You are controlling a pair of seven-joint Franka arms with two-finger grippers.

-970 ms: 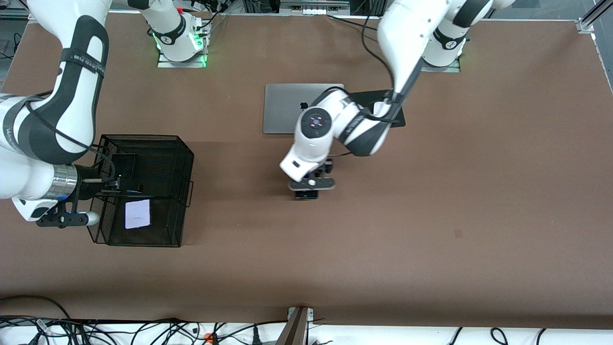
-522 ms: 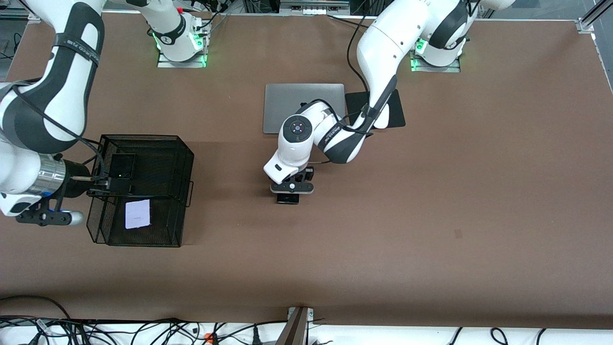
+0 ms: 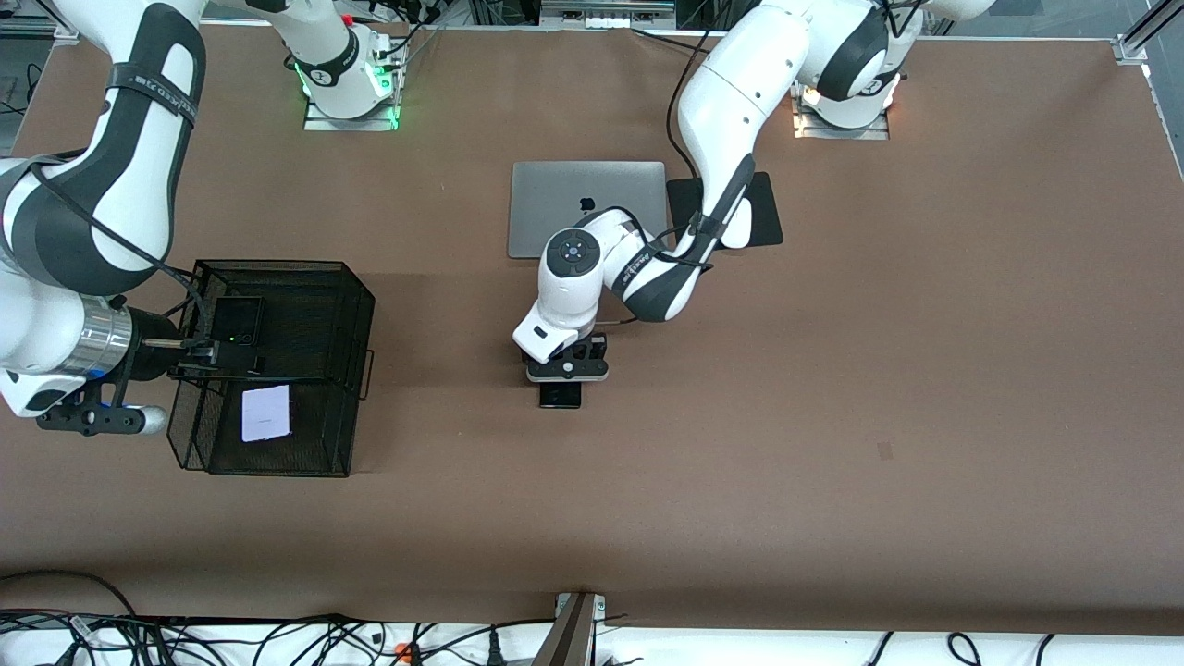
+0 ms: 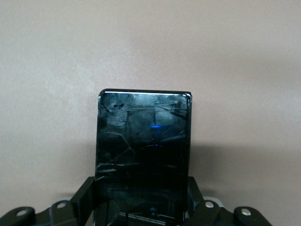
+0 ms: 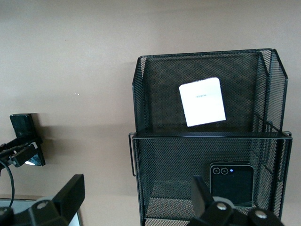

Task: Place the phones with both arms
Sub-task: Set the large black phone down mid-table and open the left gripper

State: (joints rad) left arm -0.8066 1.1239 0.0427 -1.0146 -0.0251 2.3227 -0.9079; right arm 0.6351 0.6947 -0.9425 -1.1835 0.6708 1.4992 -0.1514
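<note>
The black mesh basket (image 3: pixel 356 305) stands at my right arm's end of the table, split into two compartments. The compartment nearer the front camera holds the pale lavender-white phone (image 3: pixel 265 413), lying flat. The other compartment holds the small squarish black phone (image 3: pixel 235 320), camera lenses up.

My right gripper (image 3: pixel 222 356) hangs over the basket's divider, fingers (image 5: pixel 70 188) spread wide with nothing between them.

My left gripper (image 3: pixel 566 372) is over the bare middle of the table, clamped shut on the longer black phone (image 3: pixel 561 395), whose free end sticks out toward the front camera. A closed silver laptop (image 3: pixel 564 208) and a black mouse pad (image 3: pixel 763 217) lie farther from the front camera.

My left wrist view shows the phone's glossy face (image 4: pixel 143 141) gripped at one end, which the front view mostly hides under my wrist. My right wrist view shows the squarish black phone's (image 5: pixel 231 181) twin lenses, and far off, my left gripper with its phone (image 5: pixel 23 127).
</note>
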